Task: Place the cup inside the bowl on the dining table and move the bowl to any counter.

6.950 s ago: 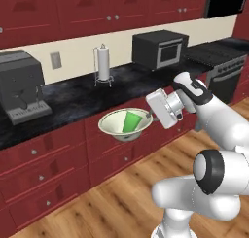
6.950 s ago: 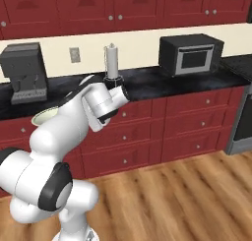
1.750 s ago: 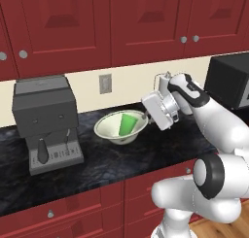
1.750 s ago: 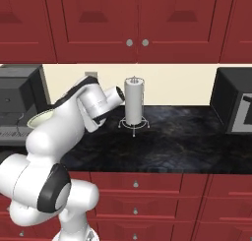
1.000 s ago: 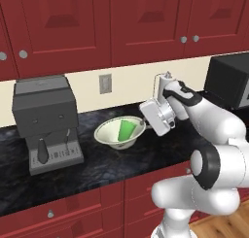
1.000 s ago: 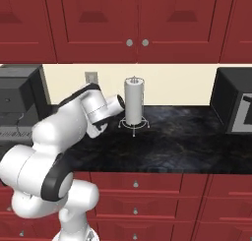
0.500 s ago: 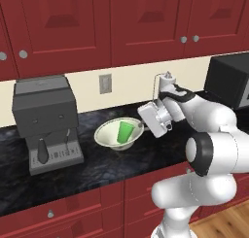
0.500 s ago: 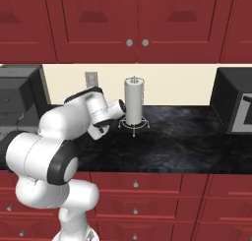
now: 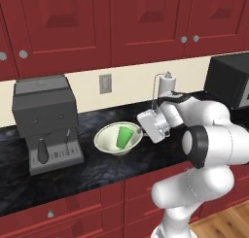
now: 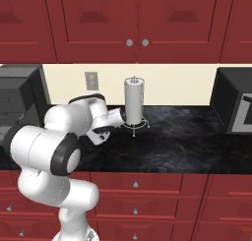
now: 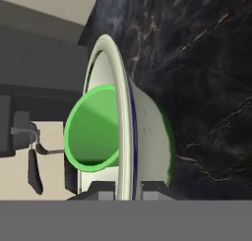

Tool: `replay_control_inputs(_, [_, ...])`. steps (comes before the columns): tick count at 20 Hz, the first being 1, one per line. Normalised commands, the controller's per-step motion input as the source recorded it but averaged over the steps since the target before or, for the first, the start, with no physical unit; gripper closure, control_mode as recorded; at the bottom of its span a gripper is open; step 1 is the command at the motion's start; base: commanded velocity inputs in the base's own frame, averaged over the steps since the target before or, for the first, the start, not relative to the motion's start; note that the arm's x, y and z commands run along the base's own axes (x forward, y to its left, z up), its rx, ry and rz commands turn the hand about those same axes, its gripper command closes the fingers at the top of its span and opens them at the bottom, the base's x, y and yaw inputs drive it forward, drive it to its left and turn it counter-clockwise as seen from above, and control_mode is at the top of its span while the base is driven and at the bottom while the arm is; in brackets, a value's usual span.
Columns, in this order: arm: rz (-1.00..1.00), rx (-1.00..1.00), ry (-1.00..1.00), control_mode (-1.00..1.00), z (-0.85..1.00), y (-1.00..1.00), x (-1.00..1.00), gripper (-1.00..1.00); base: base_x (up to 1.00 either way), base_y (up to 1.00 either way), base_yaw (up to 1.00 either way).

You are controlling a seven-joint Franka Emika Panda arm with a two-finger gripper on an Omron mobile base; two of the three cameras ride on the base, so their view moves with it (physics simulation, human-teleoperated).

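Left base view: the bowl [image 9: 118, 138] sits low on the black counter [image 9: 97, 166] just right of the coffee machine [image 9: 46, 122], the green cup [image 9: 124, 137] leaning inside it. The gripper [image 9: 144, 130] meets the bowl's right rim, its jaws nearly together on that edge. The step in hand appears to be setting the bowl down. Doing it well means bringing the base flat onto the stone before letting go, then opening and backing away along the rim so the bowl is not dragged and the cup does not tip out. The arm folds tightly, elbow bulging toward the camera and forearm reaching left, wrist turned so the hand approaches the bowl from the side.

Right base view: the white arm doubles back on itself at the left of the picture, the hand pointing left and away, just in front of the paper-towel holder [image 10: 134, 105]. A microwave [image 10: 236, 107] stands well apart on the right.

Hand view: the bowl's [image 11: 142, 136] rim runs up from between the two fingertips [image 11: 103, 187], one inside and one outside the wall, clamped on it. The cup [image 11: 93, 132] lies against the inner wall. Whether the base touches the counter [image 11: 202, 77] cannot be told.
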Motion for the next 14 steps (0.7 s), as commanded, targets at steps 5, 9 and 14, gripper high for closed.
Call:
replay_control_inputs(5, [0.0,0.1,0.0,-1.0,-0.11,0.0,0.14,1.0,0.0,0.0,0.0])
replay_control_inputs(9, [0.0,0.03,0.01,-1.0,-0.14,0.09,0.13,1.0,0.0,0.0,0.0])
replay_control_inputs(14, [0.0,0.0,0.1,-1.0,-0.2,0.19,0.15,1.0,0.0,0.0,0.0])
